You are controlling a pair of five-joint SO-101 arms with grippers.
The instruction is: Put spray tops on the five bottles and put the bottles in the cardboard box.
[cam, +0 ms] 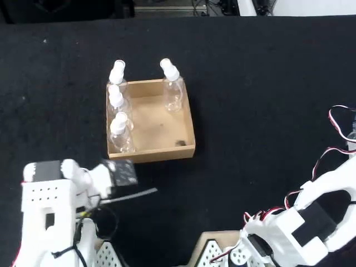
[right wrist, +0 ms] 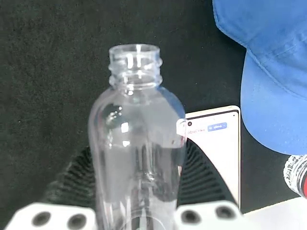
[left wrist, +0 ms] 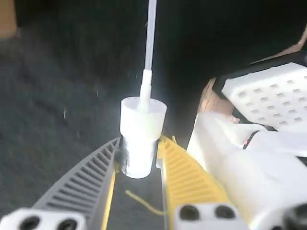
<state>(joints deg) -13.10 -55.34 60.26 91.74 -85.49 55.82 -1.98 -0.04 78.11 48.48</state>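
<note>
The cardboard box (cam: 186, 119) stands mid-table with several clear bottles with white spray tops (cam: 119, 130) upright inside, most along its left wall and one (cam: 171, 83) at the far right corner. My left gripper (left wrist: 139, 155) is shut on a white spray top (left wrist: 142, 136), whose thin dip tube (left wrist: 149, 33) points away from the wrist. In the high view that gripper (cam: 119, 175) sits just in front of the box's near left corner. My right gripper (right wrist: 136, 165) is shut on a clear uncapped bottle (right wrist: 136, 139), its open neck (right wrist: 135, 60) pointing away.
Black cloth covers the table. The right arm (cam: 303, 225) is folded at the near right, with red and white cables (cam: 334, 150) above it. Its white body (left wrist: 268, 120) lies far from my left gripper. A blue cap (right wrist: 268, 72) and a phone with a lit white screen lie behind the held bottle.
</note>
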